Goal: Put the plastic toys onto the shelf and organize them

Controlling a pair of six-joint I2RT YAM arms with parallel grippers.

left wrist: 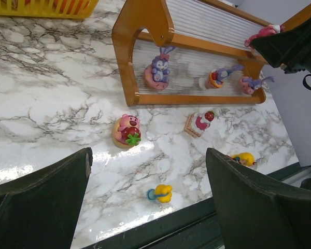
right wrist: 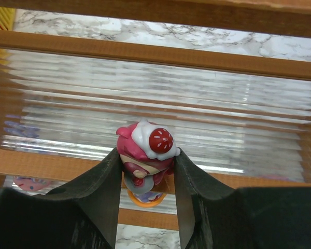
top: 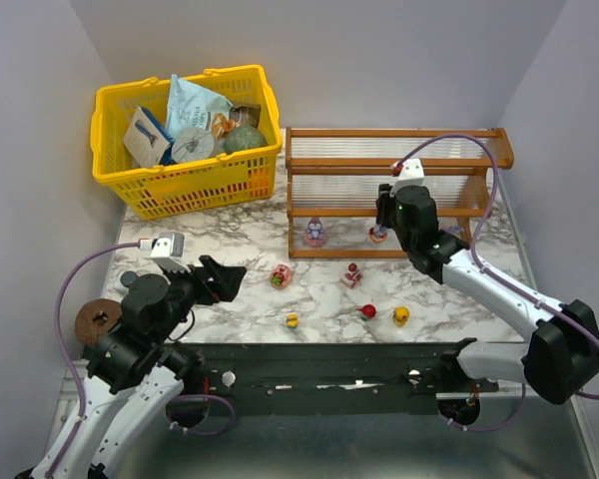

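The right gripper [right wrist: 145,171] is clamped on a pink toy [right wrist: 144,146] topped with white cream and a red strawberry, one finger pressing each side. It holds the toy at the front of the shelf [top: 449,135], near the shelf's middle and level with a wooden front rail. Whether the toy touches that rail I cannot tell.

Three toys stand on the shelf's lowest tier. A purple bunny [left wrist: 158,69] on a pink ring is toward the shelf's left end, and an orange-based toy [left wrist: 215,79] is roughly under the held one. A third purple toy [left wrist: 249,83] is further right, hidden from above by the right arm.

Five more toys lie on the marble table [top: 230,239] in front of the shelf: a pink bear [left wrist: 126,130], a cake slice [left wrist: 198,123], a yellow duck [left wrist: 160,193], a red one [top: 367,311] and a yellow one [left wrist: 242,158].

The left gripper [top: 235,281] hovers in front of the shelf's left end, well apart from it, with its jaws spread wide and nothing between them. A yellow basket [top: 110,110] of packets stands just left of the shelf.
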